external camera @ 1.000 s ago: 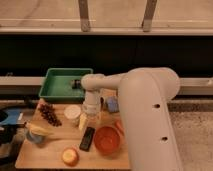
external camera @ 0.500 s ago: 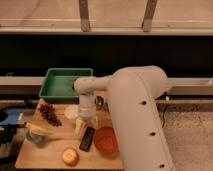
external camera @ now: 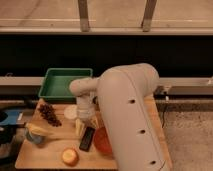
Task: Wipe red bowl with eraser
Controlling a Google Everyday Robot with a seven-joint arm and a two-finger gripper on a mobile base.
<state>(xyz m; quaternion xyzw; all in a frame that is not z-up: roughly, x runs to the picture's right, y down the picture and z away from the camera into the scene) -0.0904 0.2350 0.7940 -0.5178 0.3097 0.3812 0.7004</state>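
Since half a second ago the arm [external camera: 131, 112] has swung further across my view and the tool [external camera: 84, 124] has come down lower over the table [external camera: 30, 158]. It now hangs just above the far end of the eraser [external camera: 86, 139]. I cannot tell whether it touches the eraser, and I cannot tell how far open the tool is or whether it has hold of anything. The eraser lies flat on the table as a dark block, pointing slightly away from me. It sits just left of the red bowl [external camera: 102, 143]. I see only the bowl's left part, since the bulk of the arm covers the rest, and eraser and bowl look close together but apart. Behind the tool, at the far edge of the table, sits a green tray [external camera: 67, 70]. To the left of the tool lies a bunch of dark grapes [external camera: 48, 114], with something yellow [external camera: 42, 131] in front of them. A round orange fruit [external camera: 70, 157] rests near the front edge, left of the eraser.
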